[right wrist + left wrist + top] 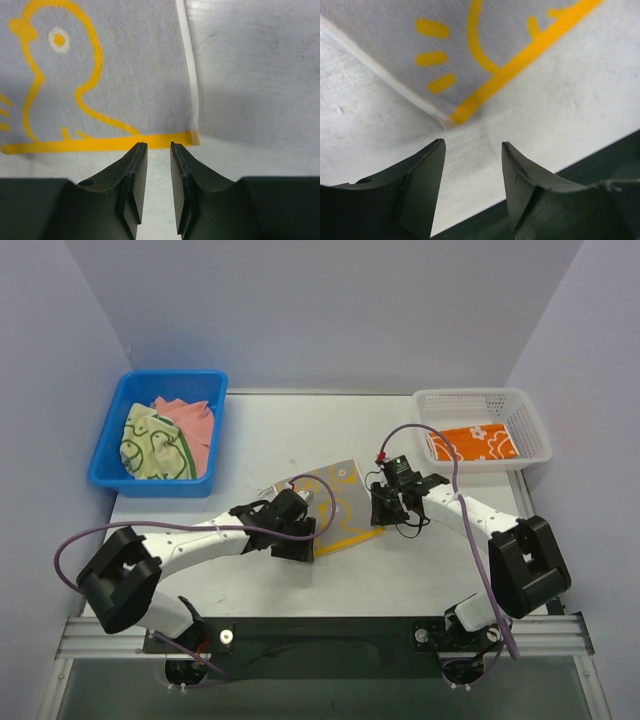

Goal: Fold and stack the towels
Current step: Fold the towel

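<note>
White table, lavender walls all round. A grey towel with yellow duck print is lying flat mid-table. The left gripper is hovering at its seven-o'clock corner, fingers spread, nothing between them. The right gripper is sitting at the five-o'clock corner, fingers nearly together with a slim gap showing, the tips possibly grazing the yellow border. At ten o'clock a blue bin is holding a green towel and a pink towel. At two o'clock a white basket is holding an orange towel.
</note>
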`<state>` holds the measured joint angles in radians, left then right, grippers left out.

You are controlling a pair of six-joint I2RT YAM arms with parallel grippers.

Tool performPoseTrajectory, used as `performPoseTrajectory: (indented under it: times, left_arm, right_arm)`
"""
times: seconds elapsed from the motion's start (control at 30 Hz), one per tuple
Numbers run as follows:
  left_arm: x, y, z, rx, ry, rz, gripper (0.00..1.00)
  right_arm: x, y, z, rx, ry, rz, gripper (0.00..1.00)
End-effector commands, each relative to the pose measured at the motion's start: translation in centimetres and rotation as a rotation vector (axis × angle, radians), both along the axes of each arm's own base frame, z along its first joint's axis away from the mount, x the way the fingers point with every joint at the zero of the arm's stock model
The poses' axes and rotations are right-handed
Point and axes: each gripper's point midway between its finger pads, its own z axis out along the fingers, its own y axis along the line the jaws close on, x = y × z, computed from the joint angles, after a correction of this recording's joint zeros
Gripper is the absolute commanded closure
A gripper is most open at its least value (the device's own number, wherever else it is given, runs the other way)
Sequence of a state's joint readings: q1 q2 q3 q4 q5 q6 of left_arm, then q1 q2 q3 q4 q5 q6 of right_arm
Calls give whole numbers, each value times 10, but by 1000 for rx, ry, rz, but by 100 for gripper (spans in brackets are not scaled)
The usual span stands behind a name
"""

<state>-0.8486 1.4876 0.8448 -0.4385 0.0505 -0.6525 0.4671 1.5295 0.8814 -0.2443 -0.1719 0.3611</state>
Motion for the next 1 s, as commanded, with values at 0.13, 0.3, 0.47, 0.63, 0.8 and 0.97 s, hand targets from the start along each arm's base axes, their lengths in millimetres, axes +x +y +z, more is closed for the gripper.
performPoseTrajectory:
  times: [0.13, 0.3, 0.47, 0.63, 0.8, 0.97]
  left_arm:
    - [4, 8, 43, -100, -151, 66, 41]
    - [31, -1, 54, -86, -199, 111, 44]
    - [54, -20, 42, -44, -168, 114, 51]
    - [46, -12, 1, 37, -65, 95, 62]
    - [26, 17, -32, 107, 19, 110, 66]
    - [23, 35, -39, 121, 47, 133, 65]
  right_arm:
    - [-36, -18, -5, -70, 1, 81, 75]
    - [-23, -6, 17, 6, -66, 26, 75]
    - [9, 5, 48, 80, -175, -74, 77]
    - [18, 15, 30, 117, -118, -131, 81]
    - [-2, 13, -12, 92, 21, -159, 82]
    - [-53, 19, -28, 122, 222, -128, 84]
